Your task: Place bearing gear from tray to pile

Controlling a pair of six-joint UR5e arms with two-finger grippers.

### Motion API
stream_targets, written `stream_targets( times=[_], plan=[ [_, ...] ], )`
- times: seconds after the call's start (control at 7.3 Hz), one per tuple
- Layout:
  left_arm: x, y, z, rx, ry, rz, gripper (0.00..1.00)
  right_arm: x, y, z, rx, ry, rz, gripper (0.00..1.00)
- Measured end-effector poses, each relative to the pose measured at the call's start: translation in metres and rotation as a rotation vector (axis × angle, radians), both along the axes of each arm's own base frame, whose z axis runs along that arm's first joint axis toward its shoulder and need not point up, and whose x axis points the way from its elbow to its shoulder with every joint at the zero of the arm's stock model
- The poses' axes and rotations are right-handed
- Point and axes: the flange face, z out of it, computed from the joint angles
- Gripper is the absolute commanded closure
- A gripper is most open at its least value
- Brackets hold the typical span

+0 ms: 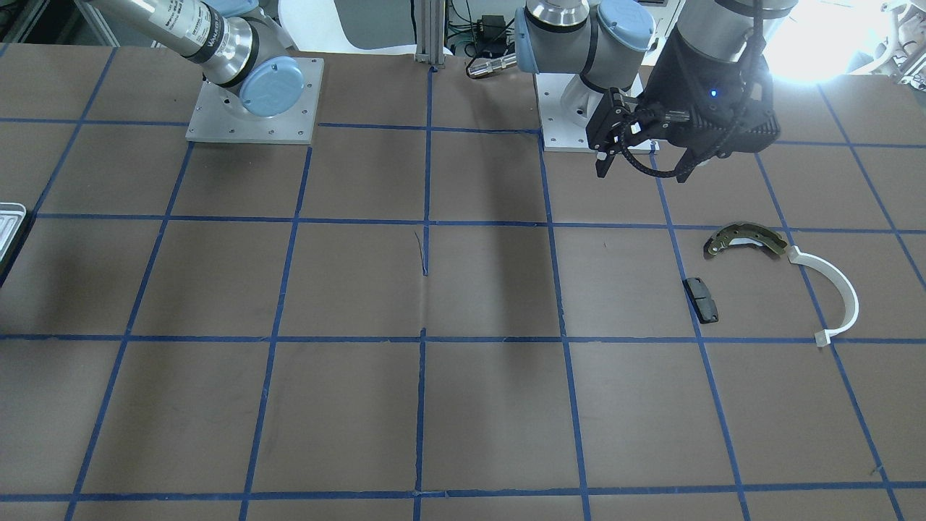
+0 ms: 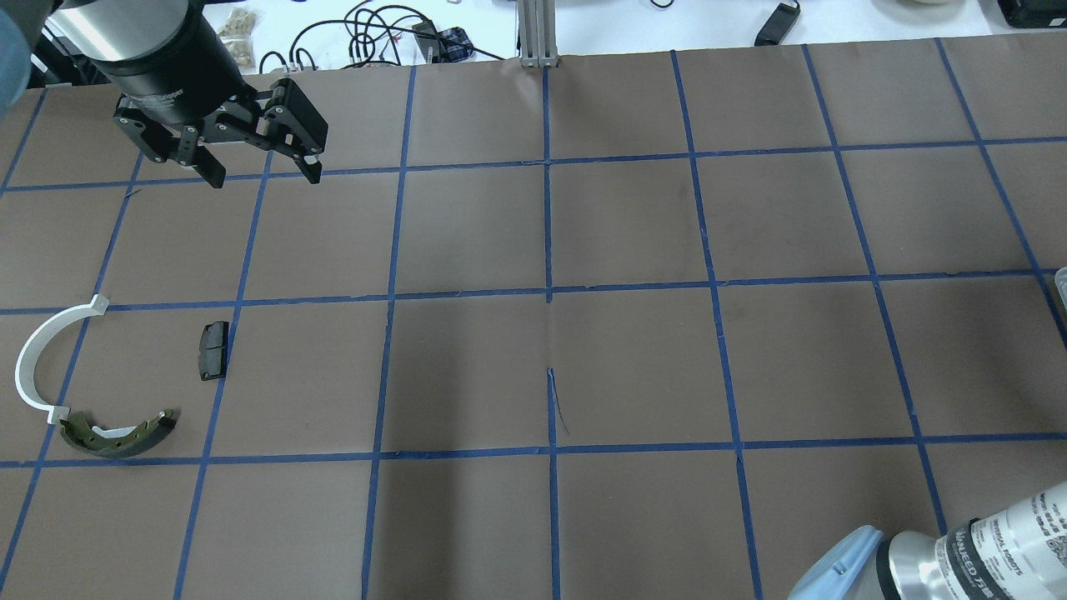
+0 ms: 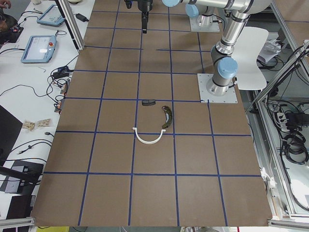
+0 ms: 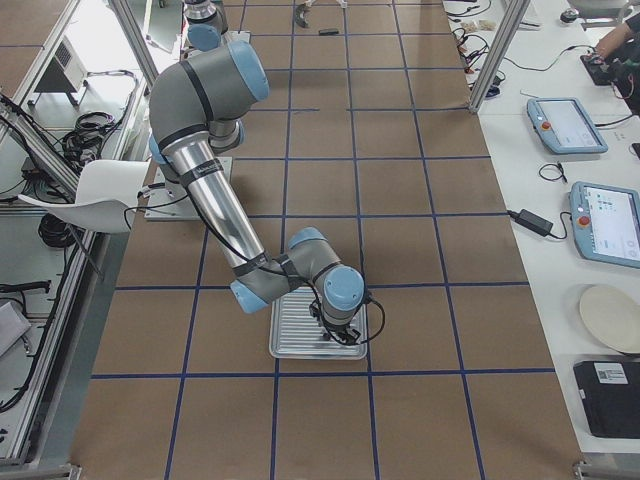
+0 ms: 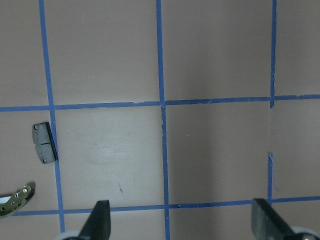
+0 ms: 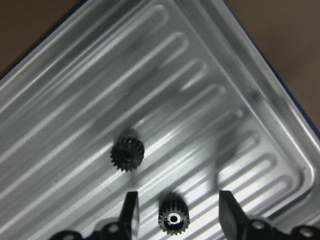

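Note:
Two bearing gears lie on the ridged silvery tray (image 6: 210, 65). One gear (image 6: 173, 218) sits between the fingers of my open right gripper (image 6: 177, 200), untouched by either finger. The other gear (image 6: 127, 154) lies just beyond the left finger. The tray also shows under the right wrist in the exterior right view (image 4: 295, 335). The pile is far off on the left side: olive brake shoe (image 2: 117, 433), black pad (image 2: 212, 350) and white arc (image 2: 33, 350). My left gripper (image 2: 262, 175) hangs open and empty above the table, beyond the pile.
The table is brown with a blue tape grid (image 2: 548, 292). The tray's corner shows at the edge of the front view (image 1: 9, 224). The left arm's base plate (image 1: 579, 116) stands near the pile. Cables and tablets lie past the far edge (image 3: 38, 48).

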Motion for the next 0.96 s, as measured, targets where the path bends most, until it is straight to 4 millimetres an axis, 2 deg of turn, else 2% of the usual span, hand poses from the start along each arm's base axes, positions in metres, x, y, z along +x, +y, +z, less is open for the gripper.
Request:
stream_targets(
  times=[0.41, 0.96],
  plan=[
    [0.0001, 0.0000, 0.0000, 0.000, -0.001, -0.001, 0.00, -0.0012, -0.0001, -0.0043, 0.000, 0.001, 0.032, 0.67],
    [0.0001, 0.0000, 0.0000, 0.000, -0.001, -0.002, 0.00, -0.0029, 0.0018, -0.0041, 0.005, 0.004, 0.028, 0.83]
  ],
)
